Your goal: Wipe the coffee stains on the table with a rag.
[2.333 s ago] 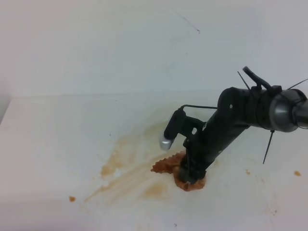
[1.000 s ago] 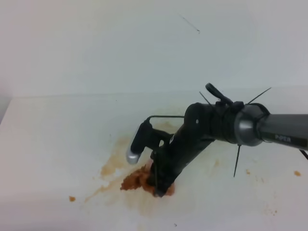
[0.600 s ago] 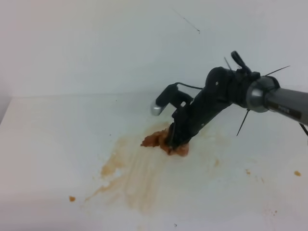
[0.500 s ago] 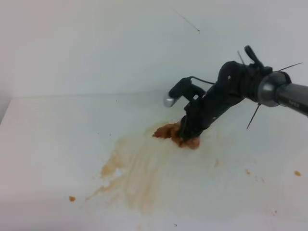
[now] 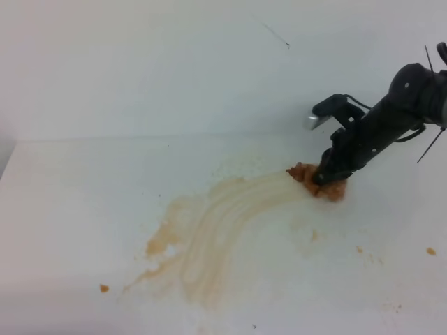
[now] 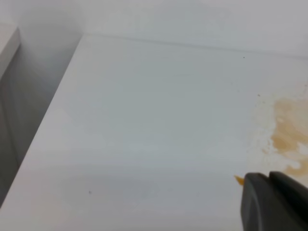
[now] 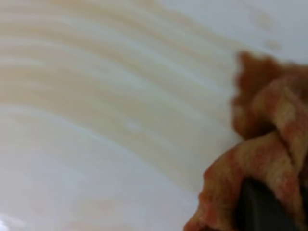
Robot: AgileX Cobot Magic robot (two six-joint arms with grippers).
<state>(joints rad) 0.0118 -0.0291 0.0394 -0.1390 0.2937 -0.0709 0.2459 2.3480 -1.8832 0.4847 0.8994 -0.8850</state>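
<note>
We press the rag (image 5: 318, 183) down on the white desk (image 5: 84, 202) with our right claw (image 5: 327, 176), clenched tight on it. It sits at the far right end of the coffee stains (image 5: 209, 234). Our left claw (image 6: 274, 202) shows only a dark corner, so we cannot tell.
</note>
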